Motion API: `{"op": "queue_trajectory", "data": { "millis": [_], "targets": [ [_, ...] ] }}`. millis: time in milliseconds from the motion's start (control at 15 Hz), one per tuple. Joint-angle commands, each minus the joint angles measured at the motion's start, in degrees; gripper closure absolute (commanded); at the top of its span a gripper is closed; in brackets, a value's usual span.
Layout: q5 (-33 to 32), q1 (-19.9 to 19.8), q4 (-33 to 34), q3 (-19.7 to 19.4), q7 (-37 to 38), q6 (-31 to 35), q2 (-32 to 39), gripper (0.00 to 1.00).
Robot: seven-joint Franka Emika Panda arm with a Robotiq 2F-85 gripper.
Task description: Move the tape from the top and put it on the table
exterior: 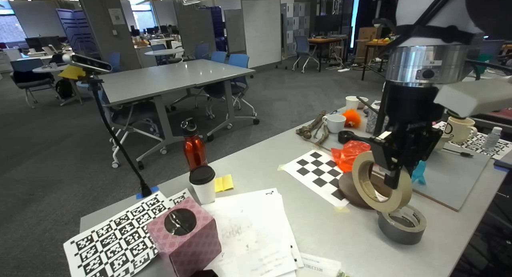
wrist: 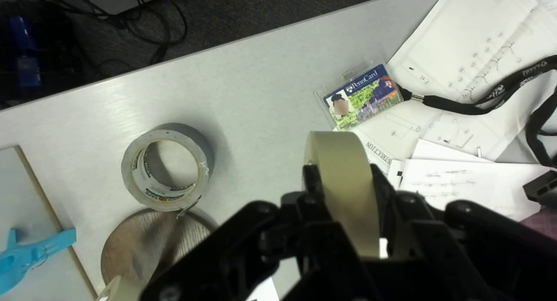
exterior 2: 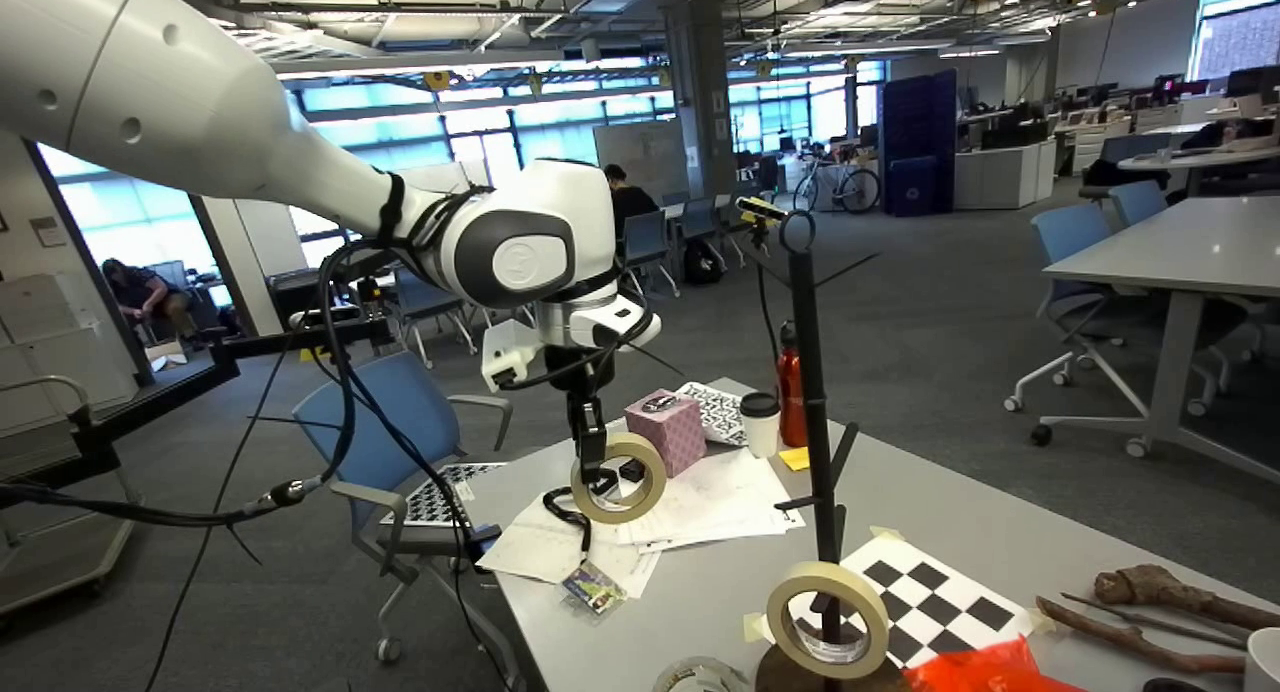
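Hanging in the end effector: one cream tape roll, on edge, open centre facing sideways. The roll is pinched across its width, a finger pressed to each flat side, on the upper wall and toward one side of the ring. It is judged light, stiff and hard to break; the cut sides are expected to be smooth, so a pivot between the fingers may follow from the off-centre hold. Firm, even pressure on the wall is advised; the centre offers nothing to be gripped.

Arm: extended over the counter from above, forearm sloped down, wrist turned so that the fingers are pointed downward. No contact between held roll and surface is seen.

Nearby: identity card, laid at the edge of the papers; grey tape roll, laid flat.

Farther: dark stand, upper end bearing no roll; a second cream roll is hung low on it. Removal from the top is judged complete, placing outstanding; if released on edge, rolling off is risked.
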Motion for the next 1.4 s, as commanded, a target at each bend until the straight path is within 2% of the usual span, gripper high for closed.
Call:
{"op": "queue_trajectory", "data": {
  "millis": [0,533,1333],
  "targets": [
    [0.03,0.41,0.12,-0.43,-0.03,-0.17,0.0,0.93],
    [-1.1,1.64,2.14,-0.23,0.41,4.55,7.16,0.93],
    [7.71,1.63,9.6,0.66,-2.69,16.03,20.24,0.93]
  ]
}}
